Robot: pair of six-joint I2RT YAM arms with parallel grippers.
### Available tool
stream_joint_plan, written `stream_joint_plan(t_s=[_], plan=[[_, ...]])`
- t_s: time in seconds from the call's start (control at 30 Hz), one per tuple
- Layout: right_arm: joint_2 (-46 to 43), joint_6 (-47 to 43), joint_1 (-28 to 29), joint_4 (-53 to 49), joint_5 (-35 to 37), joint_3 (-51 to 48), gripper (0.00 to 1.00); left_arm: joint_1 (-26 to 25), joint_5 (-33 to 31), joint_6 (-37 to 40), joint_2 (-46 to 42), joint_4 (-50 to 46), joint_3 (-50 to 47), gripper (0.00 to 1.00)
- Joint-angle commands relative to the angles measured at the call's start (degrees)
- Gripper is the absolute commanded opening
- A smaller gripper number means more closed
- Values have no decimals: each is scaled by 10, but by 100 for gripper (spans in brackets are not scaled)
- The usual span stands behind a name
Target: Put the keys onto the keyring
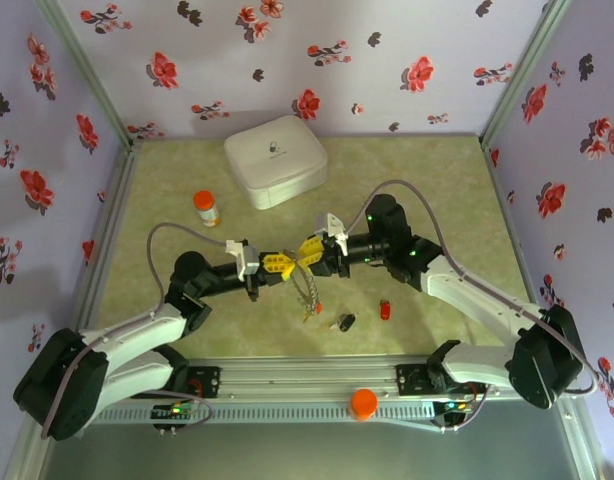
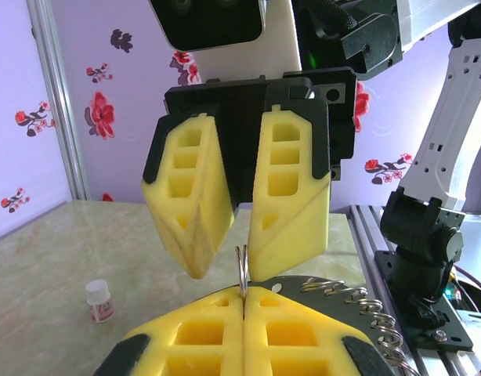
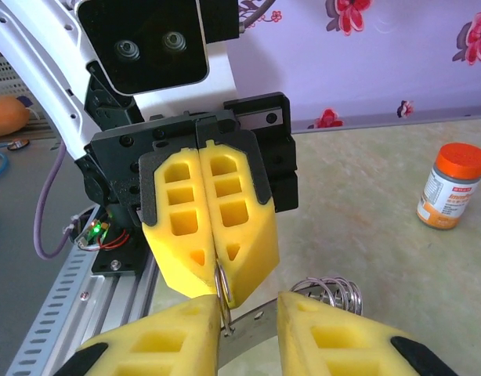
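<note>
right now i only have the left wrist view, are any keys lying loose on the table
Observer: Yes. The top view shows a black-headed key and a red-headed key on the table, near the front edge.
Operator: where does the ring go below my gripper
Observer: From between the left gripper and the right gripper, the keyring trails toward the near edge.
Operator: anything at the back
Observer: A white case sits by the back wall, apart from both arms.
</note>
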Motion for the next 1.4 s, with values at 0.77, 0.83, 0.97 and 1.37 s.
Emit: stream_joint_plan(t_s=[0.77,0.83,0.97,1.37], plan=[[108,-278,84,-533,244,326,0,6,-41,132,-113,-317,64,28],[122,-284,96,-553,269,349,0,6,-27,126,-107,-316,71,28],[144,-293,121,-577,300,384,0,6,-6,120,-87,-314,84,28],[177,-296,149,-592,322,426,0,2,3,149,-71,-354,99,23]])
